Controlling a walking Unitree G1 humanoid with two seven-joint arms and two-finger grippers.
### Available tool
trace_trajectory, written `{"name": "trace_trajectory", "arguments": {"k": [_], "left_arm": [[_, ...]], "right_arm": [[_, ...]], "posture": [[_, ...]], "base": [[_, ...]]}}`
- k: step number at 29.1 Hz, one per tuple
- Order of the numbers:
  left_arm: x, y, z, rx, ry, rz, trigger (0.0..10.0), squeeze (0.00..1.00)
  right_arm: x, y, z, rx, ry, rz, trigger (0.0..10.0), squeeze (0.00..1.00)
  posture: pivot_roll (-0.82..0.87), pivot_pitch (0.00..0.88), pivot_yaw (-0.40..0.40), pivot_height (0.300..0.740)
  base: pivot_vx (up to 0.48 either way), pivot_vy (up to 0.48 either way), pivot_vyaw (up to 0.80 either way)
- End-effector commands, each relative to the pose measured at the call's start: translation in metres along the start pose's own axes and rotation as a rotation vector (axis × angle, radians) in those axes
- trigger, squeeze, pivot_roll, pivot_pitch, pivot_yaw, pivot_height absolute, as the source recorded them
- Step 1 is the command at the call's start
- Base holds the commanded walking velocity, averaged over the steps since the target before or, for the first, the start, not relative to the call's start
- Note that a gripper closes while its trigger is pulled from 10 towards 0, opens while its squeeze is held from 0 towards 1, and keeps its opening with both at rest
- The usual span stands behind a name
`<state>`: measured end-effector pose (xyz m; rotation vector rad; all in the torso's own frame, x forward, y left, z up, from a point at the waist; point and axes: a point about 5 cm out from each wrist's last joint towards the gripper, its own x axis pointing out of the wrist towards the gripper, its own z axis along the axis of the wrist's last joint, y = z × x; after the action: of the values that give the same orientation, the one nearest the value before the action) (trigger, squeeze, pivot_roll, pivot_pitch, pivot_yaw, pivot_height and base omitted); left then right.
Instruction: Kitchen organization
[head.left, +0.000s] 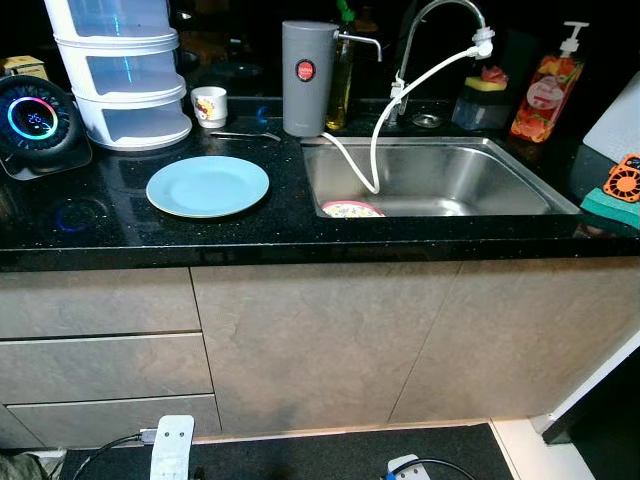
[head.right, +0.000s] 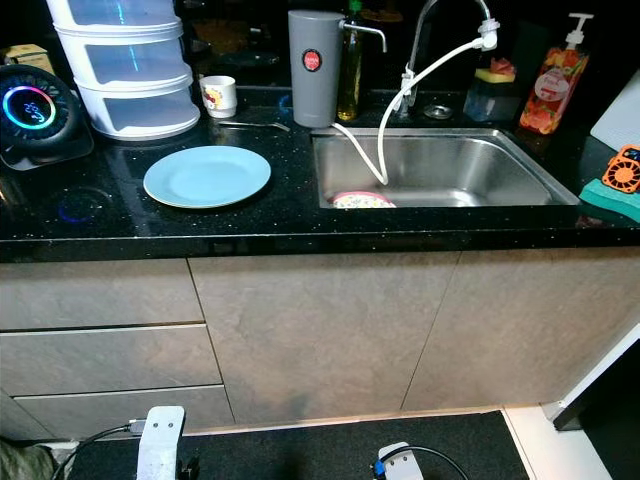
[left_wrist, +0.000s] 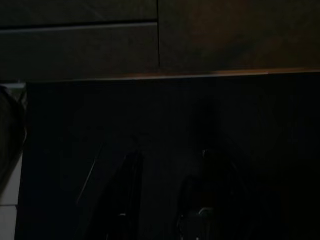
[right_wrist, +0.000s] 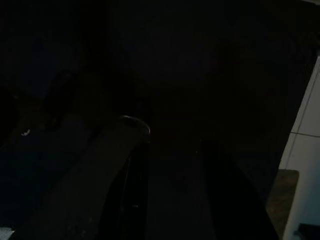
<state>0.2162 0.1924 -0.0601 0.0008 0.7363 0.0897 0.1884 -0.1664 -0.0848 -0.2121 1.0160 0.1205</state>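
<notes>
Round, flat pale-blue plate (head.left: 208, 186) on black speckled counter (head.left: 120, 225); both idle hands' finger state indiscernible.

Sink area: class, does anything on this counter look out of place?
Yes. A patterned dish sits in the steel sink, and a white hose from the faucet dangles into the basin. The blue plate lies on the countertop.
</notes>
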Motion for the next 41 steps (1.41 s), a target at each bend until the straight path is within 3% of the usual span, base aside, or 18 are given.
{"name": "trace_trajectory", "arguments": {"k": [1, 3, 7, 10, 11, 14, 24, 41], "left_arm": [[-0.002, 0.006, -0.005, -0.007, 0.005, 0.022, 10.0, 0.0], [-0.003, 0.007, -0.007, -0.033, 0.006, 0.033, 10.0, 0.0], [-0.003, 0.0, -0.009, -0.012, 0.015, 0.018, 10.0, 0.0], [-0.001, -0.004, -0.003, 0.033, -0.005, -0.01, 10.0, 0.0], [-0.001, -0.003, -0.002, 0.03, -0.008, -0.006, 10.0, 0.0], [-0.002, -0.001, -0.005, 0.031, 0.004, 0.004, 10.0, 0.0], [-0.004, -0.004, -0.011, 0.016, 0.018, -0.012, 10.0, 0.0], [0.001, -0.002, 0.003, 0.077, 0.007, -0.045, 10.0, 0.0]], "right_arm": [[-0.001, -0.004, -0.005, 0.063, 0.004, -0.026, 10.0, 0.0], [-0.001, -0.009, -0.007, 0.164, -0.005, -0.059, 10.0, 0.0], [-0.002, -0.009, -0.01, 0.156, -0.003, -0.063, 10.0, 0.0], [-0.003, 0.003, -0.02, -0.04, 0.026, 0.01, 10.0, 0.0], [-0.003, 0.004, -0.021, -0.041, 0.027, 0.015, 10.0, 0.0], [-0.003, 0.005, -0.022, 0.005, 0.018, 0.004, 10.0, 0.0], [-0.003, -0.004, -0.017, 0.005, 0.017, -0.004, 10.0, 0.0], [-0.003, -0.006, -0.016, 0.084, 0.018, -0.04, 10.0, 0.0]], "posture": [[0.03, 0.086, -0.078, 0.74], [0.03, 0.084, -0.076, 0.74], [0.09, 0.09, -0.062, 0.74], [0.09, 0.094, -0.086, 0.74], [0.09, 0.093, -0.087, 0.74], [0.09, 0.099, -0.087, 0.74], [0.08, 0.102, -0.065, 0.74], [0.08, 0.081, 0.017, 0.74]], "base": [[0.0, 0.0, 0.0], [0.0, 0.0, 0.0], [0.0, 0.0, 0.0], [0.0, 0.0, 0.0], [0.0, 0.0, 0.0], [0.0, 0.0, 0.0], [0.0, 0.0, 0.0], [0.0, 0.0, 0.0]]}}
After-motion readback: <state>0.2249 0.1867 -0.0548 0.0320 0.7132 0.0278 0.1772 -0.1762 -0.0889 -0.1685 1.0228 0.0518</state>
